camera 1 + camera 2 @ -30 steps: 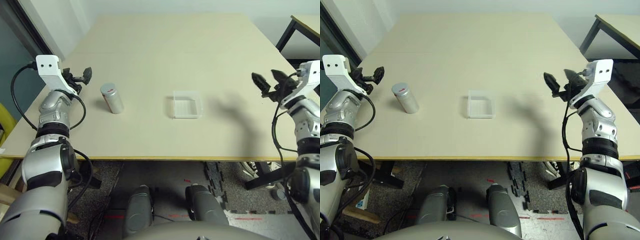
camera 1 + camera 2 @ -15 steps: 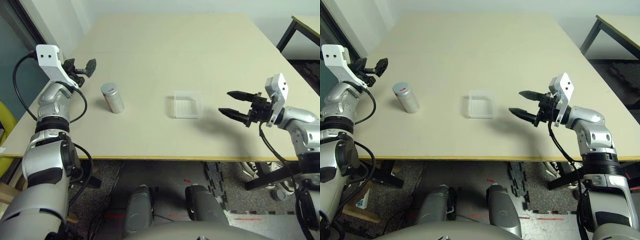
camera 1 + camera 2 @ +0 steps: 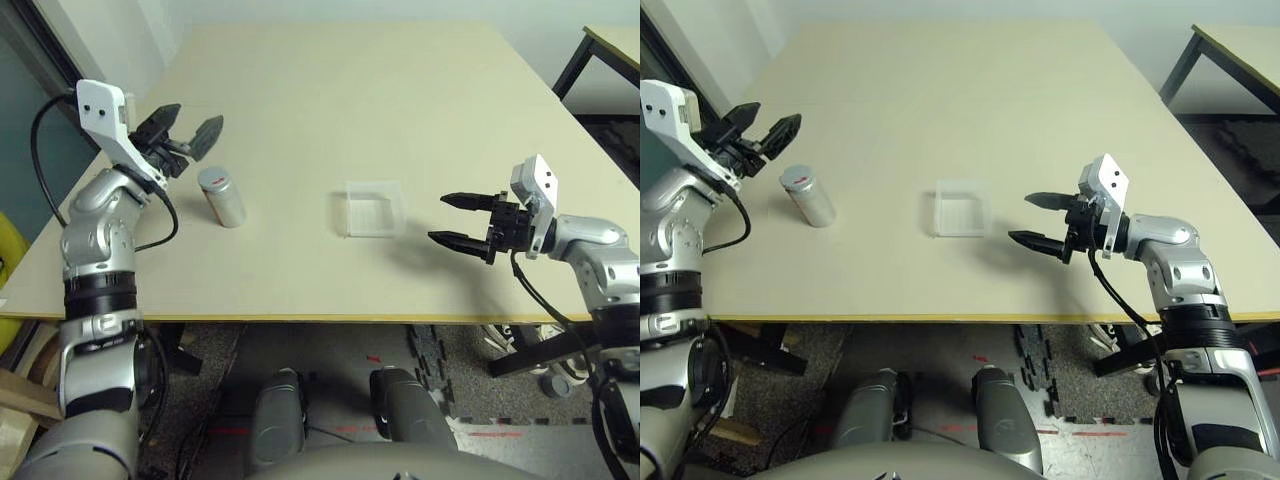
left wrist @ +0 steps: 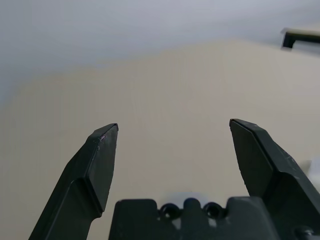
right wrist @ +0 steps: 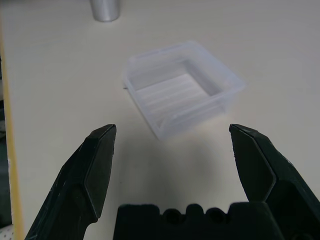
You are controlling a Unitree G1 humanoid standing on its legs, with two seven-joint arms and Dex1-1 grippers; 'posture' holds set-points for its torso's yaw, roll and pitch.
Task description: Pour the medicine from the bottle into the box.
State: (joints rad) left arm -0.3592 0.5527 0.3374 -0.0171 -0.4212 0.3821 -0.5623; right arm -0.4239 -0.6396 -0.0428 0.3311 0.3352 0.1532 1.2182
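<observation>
The silvery-grey bottle [image 3: 222, 196] with a red mark stands upright on the left part of the table. My left gripper [image 3: 200, 114] hovers open just behind and above it, not touching; between its fingers the left wrist view holds bare tabletop. The clear plastic box [image 3: 372, 209] lies near the table's middle, with nothing seen inside it. My right gripper [image 3: 437, 218] is open to the right of the box, pointing at it with a small gap. In the right wrist view the box [image 5: 182, 95] sits just beyond the open fingers and the bottle [image 5: 105, 9] lies farther off. The medicine is hidden.
The beige table [image 3: 340, 100] stretches far behind the bottle and box. Its front edge [image 3: 300, 318] runs close below both arms. A second table with a black leg [image 3: 575, 60] stands at the far right.
My right arm swung down from a raised pose to point its open fingers at the box, then edged closer. My left gripper moved right, toward the bottle's top.
</observation>
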